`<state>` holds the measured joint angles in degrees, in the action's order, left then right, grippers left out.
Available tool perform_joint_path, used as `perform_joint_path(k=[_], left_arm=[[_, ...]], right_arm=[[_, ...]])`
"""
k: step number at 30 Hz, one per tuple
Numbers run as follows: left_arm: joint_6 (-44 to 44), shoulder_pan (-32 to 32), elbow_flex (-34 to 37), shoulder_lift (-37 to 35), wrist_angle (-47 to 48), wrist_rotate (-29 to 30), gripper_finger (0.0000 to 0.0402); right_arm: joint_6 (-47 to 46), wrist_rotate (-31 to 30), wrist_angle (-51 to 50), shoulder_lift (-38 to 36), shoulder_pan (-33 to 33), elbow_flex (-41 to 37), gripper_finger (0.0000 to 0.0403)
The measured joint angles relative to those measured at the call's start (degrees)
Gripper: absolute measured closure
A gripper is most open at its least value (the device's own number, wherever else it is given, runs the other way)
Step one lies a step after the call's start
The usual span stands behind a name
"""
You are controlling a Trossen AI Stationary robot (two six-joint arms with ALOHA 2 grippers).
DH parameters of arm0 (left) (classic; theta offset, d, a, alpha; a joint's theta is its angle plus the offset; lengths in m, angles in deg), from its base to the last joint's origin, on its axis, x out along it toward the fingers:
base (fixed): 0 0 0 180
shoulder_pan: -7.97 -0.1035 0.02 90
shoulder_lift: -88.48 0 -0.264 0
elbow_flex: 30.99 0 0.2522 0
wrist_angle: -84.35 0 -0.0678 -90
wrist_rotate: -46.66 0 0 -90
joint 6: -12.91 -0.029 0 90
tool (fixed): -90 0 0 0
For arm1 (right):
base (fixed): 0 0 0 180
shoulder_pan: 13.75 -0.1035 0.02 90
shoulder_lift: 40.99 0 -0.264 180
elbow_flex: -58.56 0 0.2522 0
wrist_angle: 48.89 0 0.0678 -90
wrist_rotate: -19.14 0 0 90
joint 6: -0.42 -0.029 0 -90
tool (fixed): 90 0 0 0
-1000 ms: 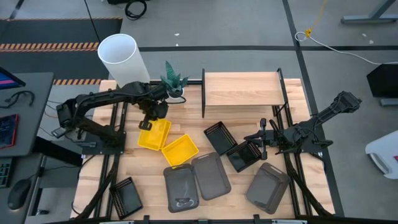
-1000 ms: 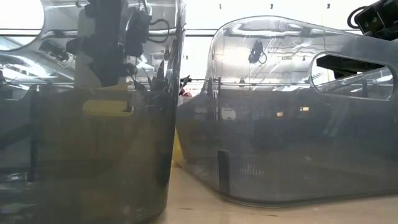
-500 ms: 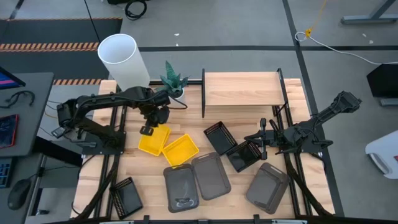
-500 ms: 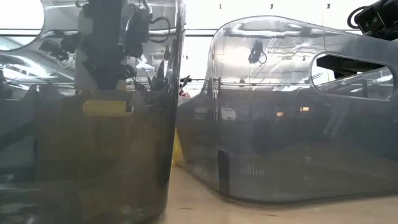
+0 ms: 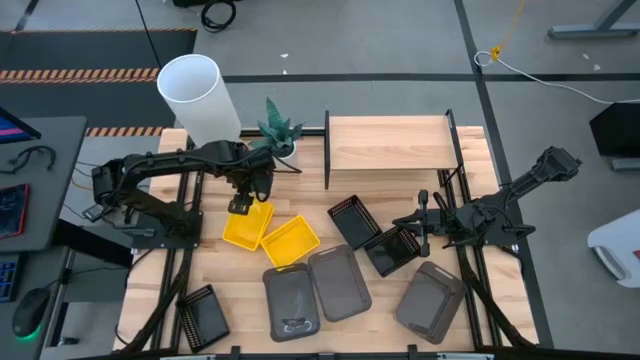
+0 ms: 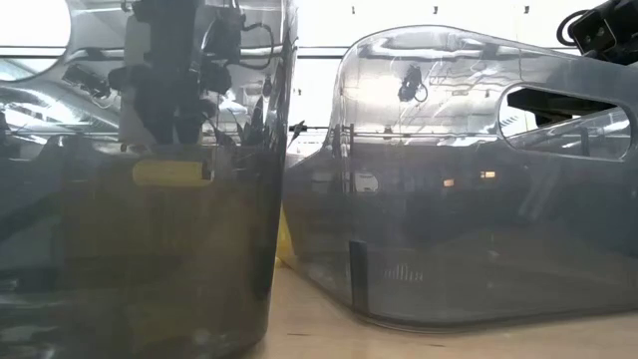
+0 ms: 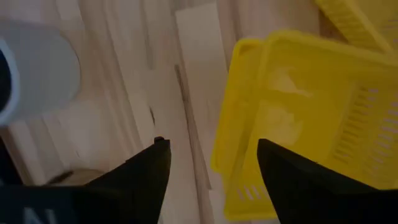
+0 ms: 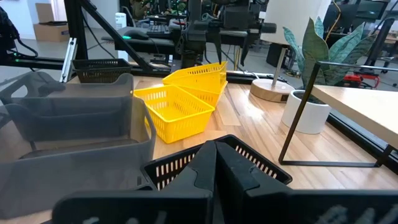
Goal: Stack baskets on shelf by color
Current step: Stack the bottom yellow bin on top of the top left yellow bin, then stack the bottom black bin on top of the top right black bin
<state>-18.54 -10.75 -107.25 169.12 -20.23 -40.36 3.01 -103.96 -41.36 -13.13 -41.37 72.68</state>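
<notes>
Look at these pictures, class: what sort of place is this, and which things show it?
Probably a robotics lab or workshop. Two arms are mounted at a wooden table, a cable trails across the hard floor, and the right wrist view shows desks with monitors and cardboard boxes behind.

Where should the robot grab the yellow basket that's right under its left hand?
Probably by its thin rim. The bright yellow plastic basket sits open side up, with the left gripper hovering over its back edge, fingers open. Coming straight down, one finger inside the wall and one outside, suits it; the second yellow basket crowds the other side.
</notes>
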Motion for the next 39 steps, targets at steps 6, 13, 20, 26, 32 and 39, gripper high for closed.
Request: perform_joint_path(k=[6, 13, 20, 26, 32, 39], left_arm=[[-0.71, -0.65, 0.74, -0.02, -2.71, -0.29, 0.0198], [0.05, -1.22, 5.06, 0.04, -6.87, -0.35, 0.0242], [5.63, -1.49, -2.12, -0.78, -3.92, 2.53, 0.0281], [17.46, -1.01, -12.22, -0.87, 7.11, -19.56, 0.0310], [36.82, 5.54, -10.87, -1.14, 15.47, -32.67, 0.0325], [52.65, 20.50, -6.23, -1.75, 15.63, -32.67, 0.0321]], right_arm=[[0.01, 0.00, 0.01, 0.00, 0.00, 0.01, 0.0389], [0.00, 0.01, 0.02, -0.01, 0.00, 0.01, 0.0389], [0.00, 0.00, 0.02, 0.00, 0.00, 0.02, 0.0389], [0.00, 0.02, 0.01, -0.01, 0.00, 0.00, 0.0389], [0.00, 0.02, 0.02, 0.00, 0.00, 0.02, 0.0389], [0.00, 0.02, 0.02, 0.00, 0.00, 0.01, 0.0389]])
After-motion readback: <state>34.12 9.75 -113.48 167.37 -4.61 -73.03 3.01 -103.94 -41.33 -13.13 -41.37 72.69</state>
